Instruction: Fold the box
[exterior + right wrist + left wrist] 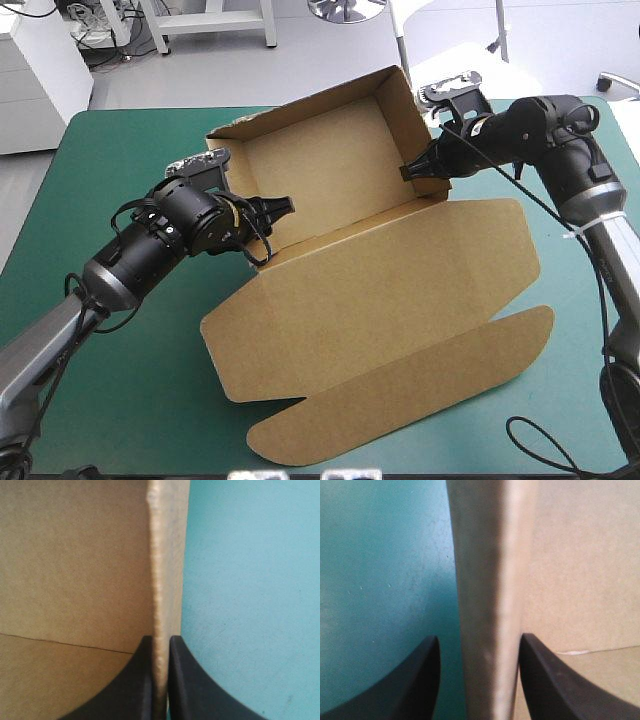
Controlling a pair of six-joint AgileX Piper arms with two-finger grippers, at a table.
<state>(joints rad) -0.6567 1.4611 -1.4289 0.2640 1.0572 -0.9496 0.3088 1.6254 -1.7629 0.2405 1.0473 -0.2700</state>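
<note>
The brown box is held up as an open tray above the middle of the table, walls raised. Its lid hangs open toward the front edge, ending in a long tuck flap. My left gripper is at the tray's left wall, open. In the left wrist view that wall rises between the fingers of the left gripper, with a gap on the outer side. My right gripper is shut on the tray's right wall; in the right wrist view the right gripper pinches the wall's edge.
Bare teal-green cover lies left of the box and at the front left. The lid's tuck flap reaches close to the table's front edge. A narrower strip of cover shows to the right of the lid.
</note>
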